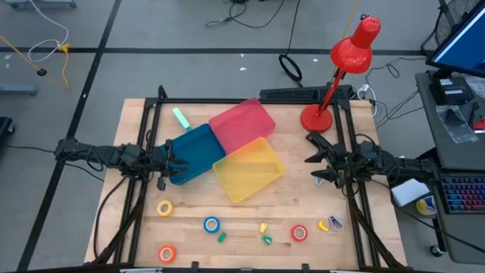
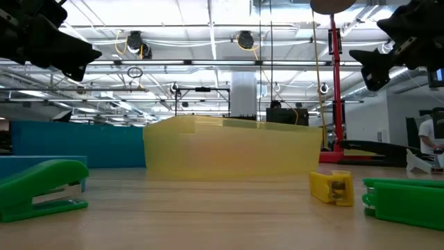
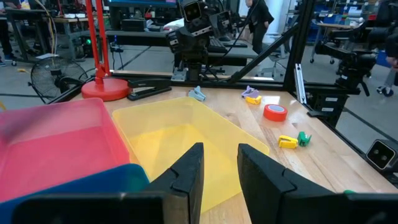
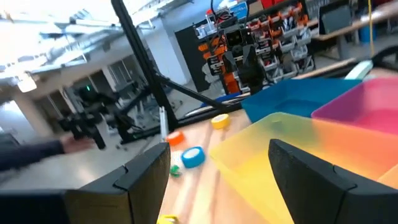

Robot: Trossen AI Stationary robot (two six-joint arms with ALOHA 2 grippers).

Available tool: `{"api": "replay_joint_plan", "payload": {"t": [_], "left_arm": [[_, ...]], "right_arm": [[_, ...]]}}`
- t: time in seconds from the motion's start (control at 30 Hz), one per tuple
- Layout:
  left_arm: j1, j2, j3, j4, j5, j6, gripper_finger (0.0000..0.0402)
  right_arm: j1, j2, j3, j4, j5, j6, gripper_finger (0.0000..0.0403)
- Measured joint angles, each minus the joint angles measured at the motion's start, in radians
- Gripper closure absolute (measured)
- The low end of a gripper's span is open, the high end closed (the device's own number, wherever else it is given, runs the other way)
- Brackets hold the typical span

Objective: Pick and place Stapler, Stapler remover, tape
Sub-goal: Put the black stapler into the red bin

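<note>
Hovering above the table [image 1: 303, 193], the left tool [image 1: 176, 162] is seen at the outer edge of the blue bin [image 1: 193, 152], its fingers [image 3: 189, 171] spread slightly and holding nothing. The right tool [image 1: 312, 159] is held over the wood beside the red lamp [image 1: 345, 64], its fingers [image 4: 146, 171] spread wide and empty.

Between the two tools three bins are clustered: the blue bin, the red bin [image 1: 242, 121] and the yellow bin [image 1: 250, 168]. Most task items are found well apart from both tools, along the table's front edge. On the left tool's side lie the yellow tape [image 1: 164, 208], the orange tape [image 1: 167, 254] and the blue tape [image 1: 211, 224]. Nearer the right tool lies the red tape [image 1: 299, 233]. A green stapler [image 2: 41, 187] and a yellow staple remover [image 2: 331, 187] are shown close up in the low view.
</note>
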Motion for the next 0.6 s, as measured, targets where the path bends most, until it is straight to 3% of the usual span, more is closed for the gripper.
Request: {"api": "replay_joint_plan", "payload": {"t": [0.27, 0.6], "left_arm": [[0.000, 0.000, 0.000, 0.025, -0.008, -0.007, 0.0304], [0.000, 0.000, 0.000, 0.266, -0.027, -0.202, 0.0304]], "right_arm": [[0.000, 0.000, 0.000, 0.051, 0.003, 0.047, 0.0140], [0.000, 0.000, 0.000, 0.414, 0.005, -0.128, 0.0140]]}}
